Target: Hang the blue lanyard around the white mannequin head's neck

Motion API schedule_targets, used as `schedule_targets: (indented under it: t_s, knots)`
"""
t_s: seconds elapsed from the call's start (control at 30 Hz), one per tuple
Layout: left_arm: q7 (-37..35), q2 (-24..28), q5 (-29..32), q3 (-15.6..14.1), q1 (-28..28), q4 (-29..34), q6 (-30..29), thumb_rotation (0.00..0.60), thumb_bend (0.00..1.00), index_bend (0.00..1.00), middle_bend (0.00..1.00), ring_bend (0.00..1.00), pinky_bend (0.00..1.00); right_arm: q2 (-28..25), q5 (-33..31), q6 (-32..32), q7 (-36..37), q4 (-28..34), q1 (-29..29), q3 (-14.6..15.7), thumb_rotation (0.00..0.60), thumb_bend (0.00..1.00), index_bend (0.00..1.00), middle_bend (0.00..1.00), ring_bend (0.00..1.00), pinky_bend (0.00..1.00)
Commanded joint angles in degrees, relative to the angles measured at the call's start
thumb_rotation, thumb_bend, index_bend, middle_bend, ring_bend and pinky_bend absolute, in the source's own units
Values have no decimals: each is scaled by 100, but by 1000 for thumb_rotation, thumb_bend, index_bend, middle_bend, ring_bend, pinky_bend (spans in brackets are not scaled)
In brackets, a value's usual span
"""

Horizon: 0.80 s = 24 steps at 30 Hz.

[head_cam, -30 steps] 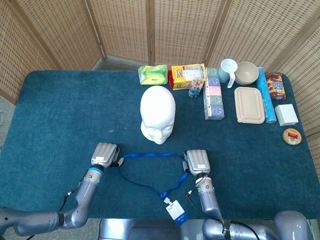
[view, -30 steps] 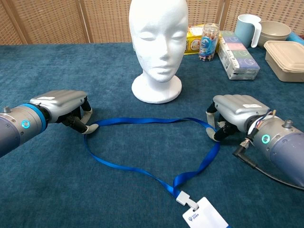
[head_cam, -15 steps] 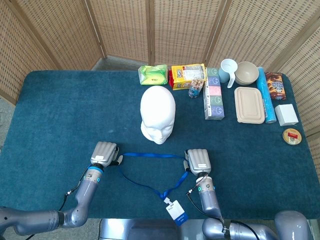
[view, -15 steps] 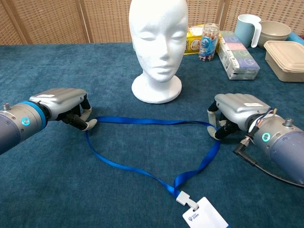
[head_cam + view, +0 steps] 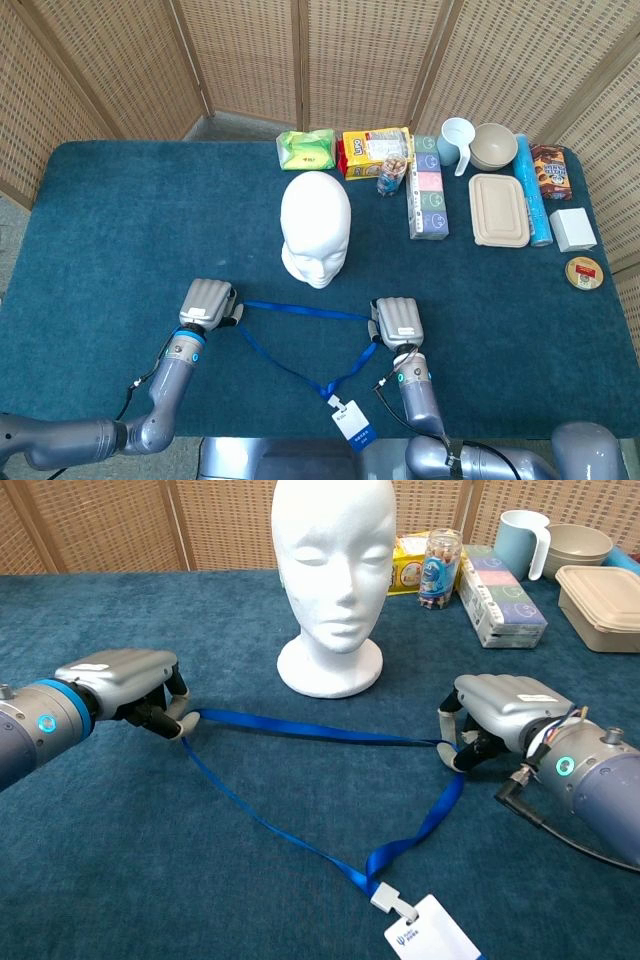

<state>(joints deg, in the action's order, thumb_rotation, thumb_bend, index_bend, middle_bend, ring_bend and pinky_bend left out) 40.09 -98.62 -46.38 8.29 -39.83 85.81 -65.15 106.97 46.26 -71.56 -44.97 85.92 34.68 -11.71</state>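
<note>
Far right of the table [image 5: 100, 230]: beige lidded box [image 5: 499, 209], contents hidden; beige bowl [image 5: 494, 146] and pale blue cup [image 5: 456, 140], insides not readable; small clear jar [image 5: 391, 178] held something mixed, too small to tell. Also back there: green pack [image 5: 306, 149], yellow snack bag [image 5: 374, 150], pastel carton [image 5: 428, 188], blue tube [image 5: 530, 190], dark box [image 5: 550, 170], white box [image 5: 572, 229], round tin [image 5: 584, 272].

White mannequin head [image 5: 334, 580] stood upright mid-table, facing the near edge, nothing around its neck. Blue lanyard [image 5: 310, 732] lay just near of its base, apart from it, pulled into a taut triangle. Left hand [image 5: 125, 685] pinched the left corner, fingers curled in. Right hand [image 5: 500, 719] pinched the right corner, fingers curled under the palm. Both strap runs met at the near clip, with the white badge card [image 5: 430, 937] lying flat and cut off by the chest view's bottom edge.

Exact fingertip contact on the right side was hard to make out. Woven screen [image 5: 300, 60] behind the table.
</note>
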Motion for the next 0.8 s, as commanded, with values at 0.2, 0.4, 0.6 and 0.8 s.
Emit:
schedule_targets:
  t_s: [0.2,0.4,0.6,0.8]
  knots:
    - [-286,277,-633,-4,206,345,-525,419,476,798,1000,1000,1000,-234,438,-347,251,468,-171,56,542,530,617,949,1000,1000]
    - [-577,600,-1143,8,411,735,-919,415,476,800,1000,1000,1000,-591,1005,-786,429,1125,-365,126,542,532,625,957,1000,1000]
    - [-791,925,-1672,21,585,1217,-1291,417,476,803,1000,1000,1000,-959,1534,-1053,612,1731,-505,166,542,538,633,962,1000,1000]
    - [-1008,1457,-2143,133,728,1996,-1557,416,476,803,1000,1000,1000,-1564,2051,-1205,902,2552,-631,82,541,539,638,966,1000,1000]
